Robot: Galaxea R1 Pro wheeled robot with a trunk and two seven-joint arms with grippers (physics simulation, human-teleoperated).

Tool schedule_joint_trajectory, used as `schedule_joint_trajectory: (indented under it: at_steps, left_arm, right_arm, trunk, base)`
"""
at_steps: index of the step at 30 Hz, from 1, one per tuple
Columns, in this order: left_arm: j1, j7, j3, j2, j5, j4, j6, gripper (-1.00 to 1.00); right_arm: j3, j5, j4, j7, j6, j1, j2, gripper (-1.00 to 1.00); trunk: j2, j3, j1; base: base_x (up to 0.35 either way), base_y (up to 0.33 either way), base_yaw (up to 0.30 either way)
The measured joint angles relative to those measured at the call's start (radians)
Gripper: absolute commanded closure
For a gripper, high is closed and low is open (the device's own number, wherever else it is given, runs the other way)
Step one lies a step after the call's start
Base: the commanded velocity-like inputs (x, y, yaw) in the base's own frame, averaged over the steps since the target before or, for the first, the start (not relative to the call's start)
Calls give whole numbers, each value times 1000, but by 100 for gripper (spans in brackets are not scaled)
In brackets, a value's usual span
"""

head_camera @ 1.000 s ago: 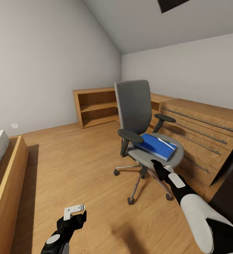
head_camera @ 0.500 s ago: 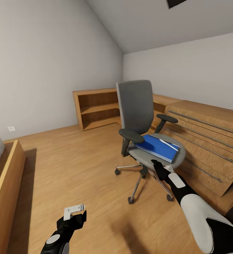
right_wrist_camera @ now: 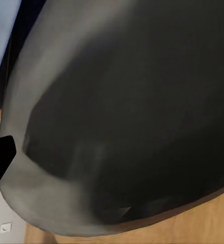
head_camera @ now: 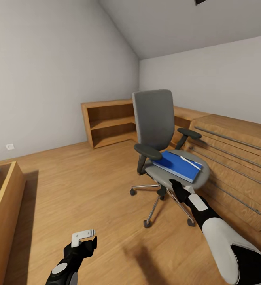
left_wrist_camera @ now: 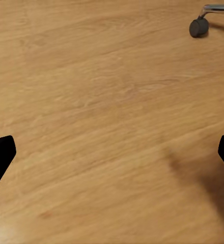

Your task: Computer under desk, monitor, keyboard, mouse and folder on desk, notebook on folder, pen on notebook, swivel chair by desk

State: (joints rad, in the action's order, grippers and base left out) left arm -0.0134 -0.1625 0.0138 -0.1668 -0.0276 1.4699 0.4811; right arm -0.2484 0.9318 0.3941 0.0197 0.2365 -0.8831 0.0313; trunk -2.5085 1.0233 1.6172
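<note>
Flat bright-blue folder (head_camera: pixel 176 166) on grey upholstered swivel chair (head_camera: pixel 162 134) seat. R black gripper (head_camera: pixel 177 189) just below seat's front edge, jaw gap can't tell. L gripper (head_camera: pixel 84 238) wide open, empty, over wood-plank floor (left_wrist_camera: pixel 102 101).

The left gripper (head_camera: pixel 84 236) hangs low with fingers spread wide (tips far apart); the right gripper (head_camera: pixel 177 187) reaches forward.
</note>
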Motion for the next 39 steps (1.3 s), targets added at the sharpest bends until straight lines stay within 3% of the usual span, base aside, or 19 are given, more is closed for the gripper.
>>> schedule_joint_trajectory:
  at_steps: [31, 39]
  left_arm:
    - [0, -1, 1, 0, 1, -3, 2, -100]
    - [0, -2, 4, 2, 1, -7, 2, -100]
  right_arm:
    - [1, -3, -2, 0, -5, 1, -4, -100]
    - [0, -40, -9, 0, -7, 1, -13, -100]
  trunk:
    - [0, 0, 1]
    - [0, 0, 1]
  base:
    - [-312, -1, 0]
    - [-335, -66, 0]
